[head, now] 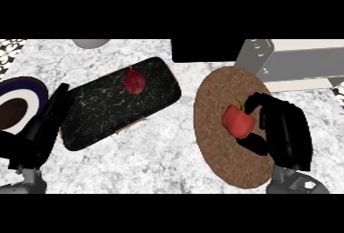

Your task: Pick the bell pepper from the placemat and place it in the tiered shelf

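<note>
A marble counter (161, 154) carried one brown placemat (218, 150), with one black tray (101, 113) holding a dark red fruit (135, 81) to the placemat's left and the tiered shelf (302, 63) behind it. On the placemat lay one red bell pepper (238, 122), the right hand (285, 132) curled around it; the left hand (40, 132) rested open beyond the tray.

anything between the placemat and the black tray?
Head view: nothing, only bare marble counter between the brown placemat and the black tray. The bell pepper lies on the placemat.
</note>
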